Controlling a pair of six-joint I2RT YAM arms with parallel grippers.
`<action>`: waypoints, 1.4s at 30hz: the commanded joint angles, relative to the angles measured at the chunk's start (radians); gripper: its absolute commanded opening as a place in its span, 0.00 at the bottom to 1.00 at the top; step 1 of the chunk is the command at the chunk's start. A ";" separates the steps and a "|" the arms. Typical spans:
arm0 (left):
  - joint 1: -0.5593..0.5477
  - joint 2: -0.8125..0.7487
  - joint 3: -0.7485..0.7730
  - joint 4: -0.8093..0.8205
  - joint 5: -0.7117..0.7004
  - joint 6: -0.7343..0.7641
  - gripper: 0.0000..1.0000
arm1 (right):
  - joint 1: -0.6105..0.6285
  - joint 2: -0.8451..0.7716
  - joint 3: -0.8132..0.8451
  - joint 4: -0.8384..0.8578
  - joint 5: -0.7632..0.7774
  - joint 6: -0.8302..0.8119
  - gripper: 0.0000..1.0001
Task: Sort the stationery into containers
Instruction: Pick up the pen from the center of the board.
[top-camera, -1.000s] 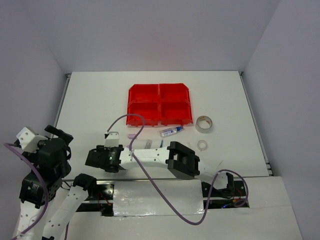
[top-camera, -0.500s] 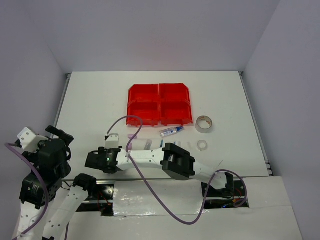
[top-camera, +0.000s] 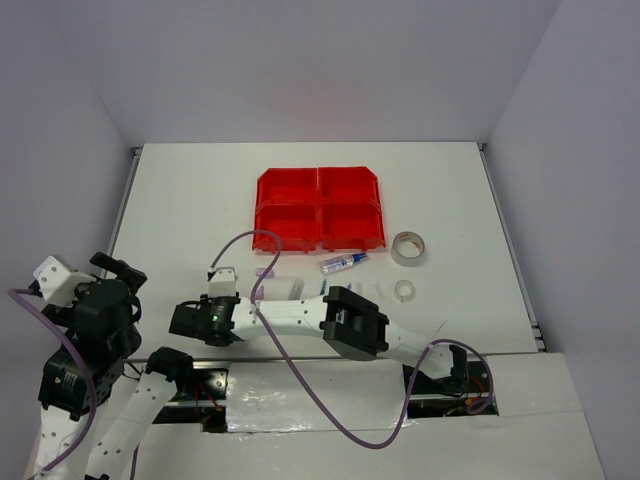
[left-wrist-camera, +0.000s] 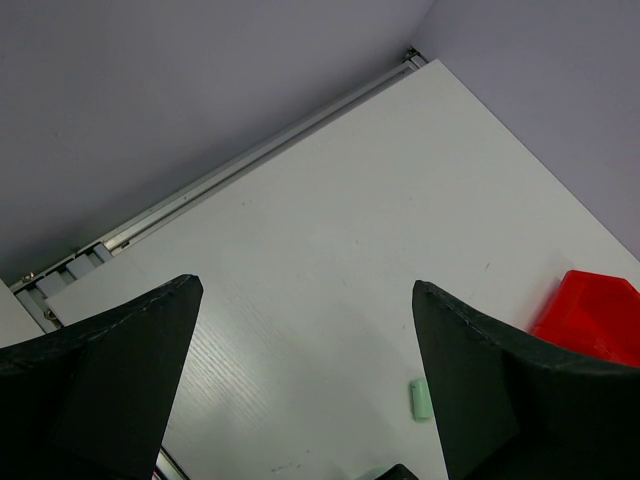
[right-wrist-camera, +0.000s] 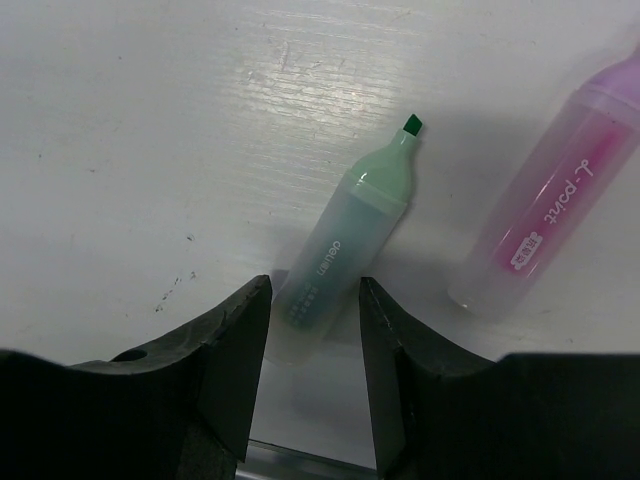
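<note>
Left gripper (left-wrist-camera: 305, 300): wide apart, empty. Right gripper (right-wrist-camera: 315, 300) straddles the green highlighter (right-wrist-camera: 345, 235) on the table (top-camera: 180, 220), jaws close beside its barrel; a clamp cannot be confirmed. Red bins (top-camera: 318, 205) show no contents, and the glue tube (top-camera: 343, 263) and tape rolls (top-camera: 408, 248) lie outside them, so sorting is judged barely begun.

The right claw (right-wrist-camera: 312, 300) is narrower than a second ago: its jaws have drawn in on the green highlighter (right-wrist-camera: 345, 240) and now stand close along both sides of its barrel, though actual contact cannot be made out. In the top view the right arm's black elbow block (top-camera: 352, 322) sits further left over the worktop (top-camera: 180, 200) than before, and the low loop of the purple cable (top-camera: 300, 365) trailing under it has shifted left with it
</note>
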 joint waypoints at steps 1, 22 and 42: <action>0.002 -0.014 -0.001 0.047 -0.001 0.015 0.99 | -0.008 0.032 0.012 -0.039 0.005 -0.019 0.48; 0.001 -0.025 -0.001 0.050 0.004 0.016 0.99 | 0.004 -0.078 -0.215 0.086 -0.141 -0.358 0.50; -0.006 -0.025 -0.004 0.056 0.008 0.024 0.99 | -0.062 -0.002 -0.106 0.074 -0.161 -0.401 0.45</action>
